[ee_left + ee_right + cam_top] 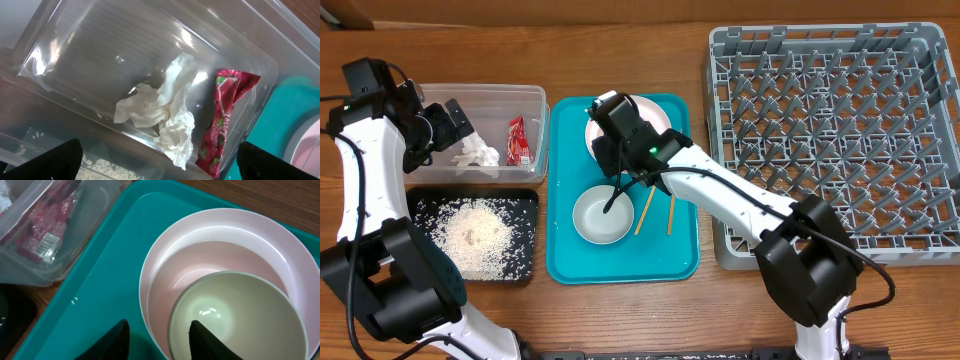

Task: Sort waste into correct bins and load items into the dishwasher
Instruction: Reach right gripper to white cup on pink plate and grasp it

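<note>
1. Left claw (455, 128) gapes wide above the clear tub (75, 45), with tissue (165, 115) and wrapper (222, 120) inside.
2. Right claw (159, 342), part open, straddles the pink plate (200, 225) at its rim; grip unclear.
3. Rice (475, 235) lies on the black tray (525, 200).

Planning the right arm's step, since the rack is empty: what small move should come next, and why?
Probably ease the right gripper down and close: its open fingers straddle the pink plate's near rim, a pale bowl sits on it, and the dish rack holds nothing.
</note>
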Motion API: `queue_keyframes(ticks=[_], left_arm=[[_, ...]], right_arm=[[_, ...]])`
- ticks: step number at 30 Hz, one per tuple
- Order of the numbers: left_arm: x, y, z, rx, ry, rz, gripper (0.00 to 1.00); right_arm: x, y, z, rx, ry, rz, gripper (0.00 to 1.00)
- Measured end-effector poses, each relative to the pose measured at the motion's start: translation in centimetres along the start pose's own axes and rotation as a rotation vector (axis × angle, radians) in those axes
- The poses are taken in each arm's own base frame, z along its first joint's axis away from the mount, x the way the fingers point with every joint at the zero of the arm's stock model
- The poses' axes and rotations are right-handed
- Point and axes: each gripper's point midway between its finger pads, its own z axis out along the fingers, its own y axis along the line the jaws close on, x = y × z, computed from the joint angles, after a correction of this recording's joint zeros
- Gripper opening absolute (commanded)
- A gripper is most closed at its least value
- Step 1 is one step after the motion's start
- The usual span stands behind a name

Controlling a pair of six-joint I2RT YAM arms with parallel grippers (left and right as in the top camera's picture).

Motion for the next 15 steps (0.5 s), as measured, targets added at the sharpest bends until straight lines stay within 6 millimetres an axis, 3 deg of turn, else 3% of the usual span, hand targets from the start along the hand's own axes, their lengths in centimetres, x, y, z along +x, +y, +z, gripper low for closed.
queue_keyframes(ticks=[11,15], left_arm=[[0.0,0.0,0.0,0.0,0.0,0.0,1.0],[0.0,0.0,0.0,0.0,0.0,0.0,1.0]], right_arm=[[0.5,-0.4,1.1,0.024,0.008,-0.001,0.4],[0.5,-0.6,1.1,0.033,0.007,0.0,0.32]])
